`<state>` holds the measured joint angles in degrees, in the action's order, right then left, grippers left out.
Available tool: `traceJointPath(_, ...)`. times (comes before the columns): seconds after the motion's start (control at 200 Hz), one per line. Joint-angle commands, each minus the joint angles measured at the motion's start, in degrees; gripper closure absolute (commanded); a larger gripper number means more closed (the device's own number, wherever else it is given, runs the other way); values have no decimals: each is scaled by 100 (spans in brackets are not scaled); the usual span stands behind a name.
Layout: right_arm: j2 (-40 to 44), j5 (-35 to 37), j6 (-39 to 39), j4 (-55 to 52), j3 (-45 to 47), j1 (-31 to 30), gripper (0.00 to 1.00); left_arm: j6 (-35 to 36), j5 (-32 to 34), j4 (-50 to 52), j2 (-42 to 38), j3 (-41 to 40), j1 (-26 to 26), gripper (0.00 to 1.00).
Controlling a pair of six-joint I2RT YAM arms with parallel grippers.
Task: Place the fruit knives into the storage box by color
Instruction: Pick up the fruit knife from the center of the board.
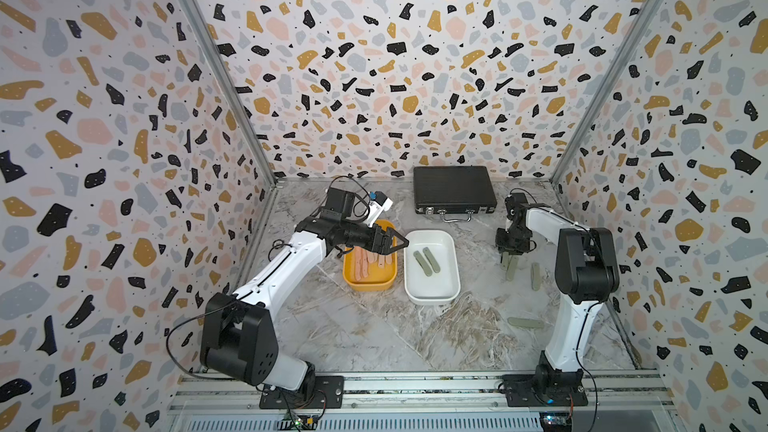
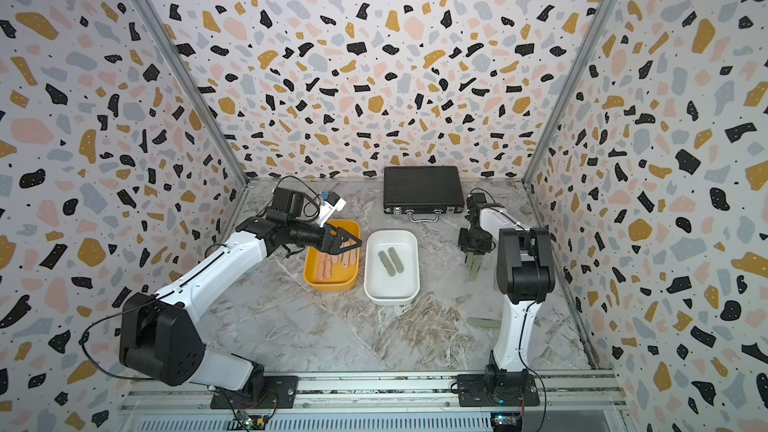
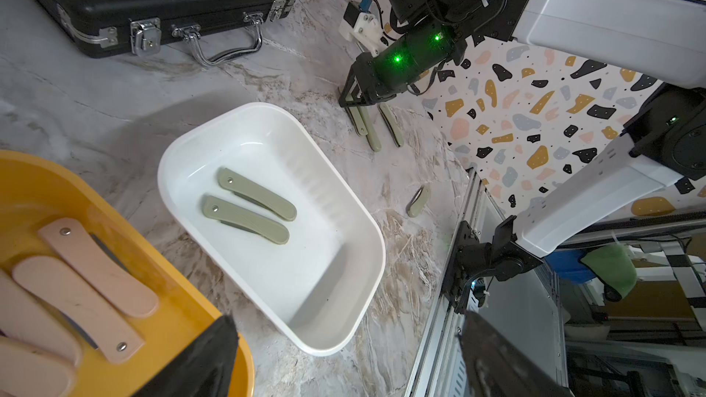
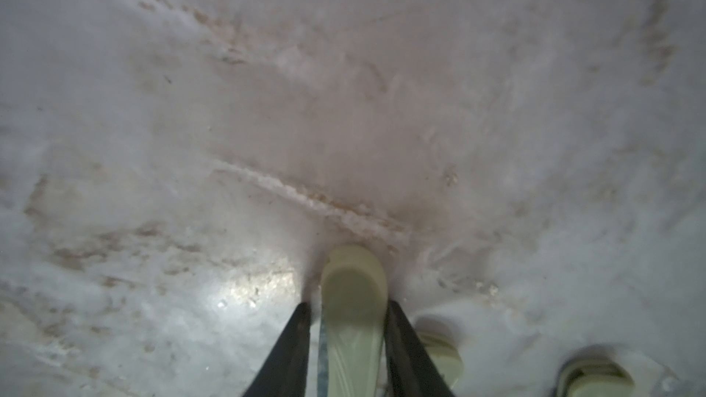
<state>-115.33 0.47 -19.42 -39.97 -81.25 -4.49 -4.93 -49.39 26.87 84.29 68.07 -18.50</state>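
The marble counter (image 1: 374, 338) is shown in both top views, with a closed black briefcase (image 1: 455, 189) at its far edge, apart from the sorting. In front of it two tubs are set side by side. Several salmon-pink knives (image 3: 95, 269) are gathered in the mustard-yellow tub (image 1: 370, 284), and two sage-green knives (image 3: 256, 194) are laid parallel in the white tub (image 1: 432, 286). No pink knife is seen on the bare counter, so that colour is judged finished.

The left gripper (image 1: 397, 245) is held above the yellow tub, its jaws spread wide with nothing between them. The right gripper (image 1: 509, 259) is lowered to the counter beyond the white tub, its jaws drawn in on either side of a green knife (image 4: 353, 299). One is pressed to the casing and a sliver of gap is shown at the other, so a firm clamp cannot be told. Another green knife (image 3: 391, 126) is found just beside it, and a lone one (image 1: 525, 322) nearer that arm's base.

The pick-up of a green knife is judged the step in hand. Next, the grip needs to be completed, the knife raised clear of its neighbours, carried over the white tub and released flat.
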Motion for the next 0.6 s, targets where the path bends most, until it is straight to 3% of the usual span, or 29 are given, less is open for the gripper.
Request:
traceJointPath(0.0,113,-19,20,-250,166,-190,70,122,-18,-125,-18,-74,-20,9)
traceJointPath(0.235,124,-133,5,-321,197,-512,76,118,-17,-129,-21,-82,-22,9)
traceJointPath(0.596,178,-245,-144,-389,165,-1040,76,109,-20,-159,-7,-119,-20,9)
